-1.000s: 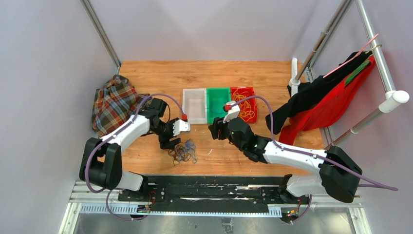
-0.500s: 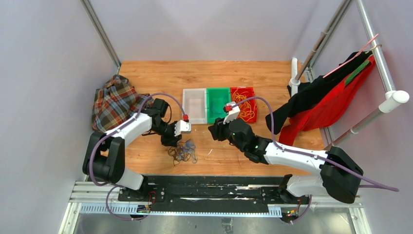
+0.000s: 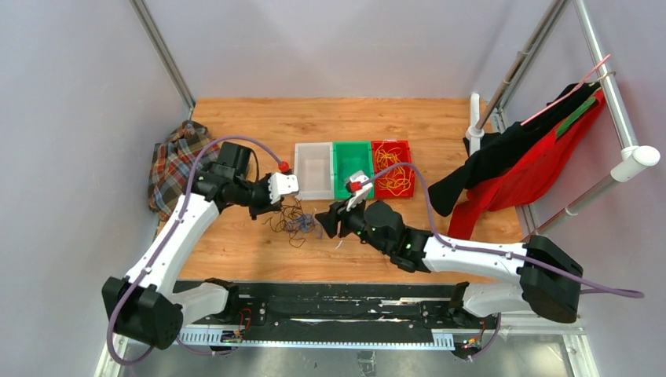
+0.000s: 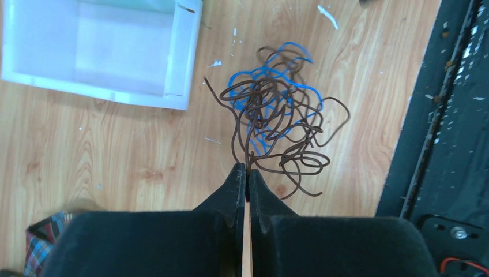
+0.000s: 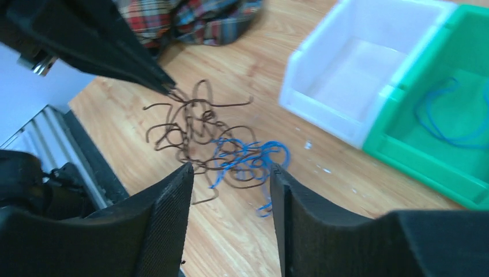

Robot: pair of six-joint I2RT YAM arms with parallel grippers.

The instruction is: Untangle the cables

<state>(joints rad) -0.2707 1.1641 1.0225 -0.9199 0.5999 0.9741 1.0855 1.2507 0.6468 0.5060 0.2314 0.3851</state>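
A tangle of thin dark brown and blue cables (image 3: 292,223) hangs from my left gripper above the wooden table. My left gripper (image 4: 247,172) is shut on one dark brown strand at the tangle's near edge, and that strand runs down into the knot (image 4: 271,112). In the right wrist view the left fingers (image 5: 144,69) pinch the strand at the tangle's (image 5: 230,154) far left. My right gripper (image 5: 230,172) is open just short of the blue loops, with nothing between its fingers. From above, the left gripper (image 3: 271,209) is left of the tangle and the right gripper (image 3: 322,223) is right of it.
A white bin (image 3: 314,170), a green bin (image 3: 351,167) holding a blue cable (image 5: 450,115) and a red bin (image 3: 393,171) with yellow cables stand in a row behind the tangle. A plaid cloth (image 3: 177,169) lies at the left. Black and red clothes (image 3: 518,169) hang at the right.
My left gripper closed on a brown strand and rose, lifting the tangle. My right gripper swung left toward the tangle.
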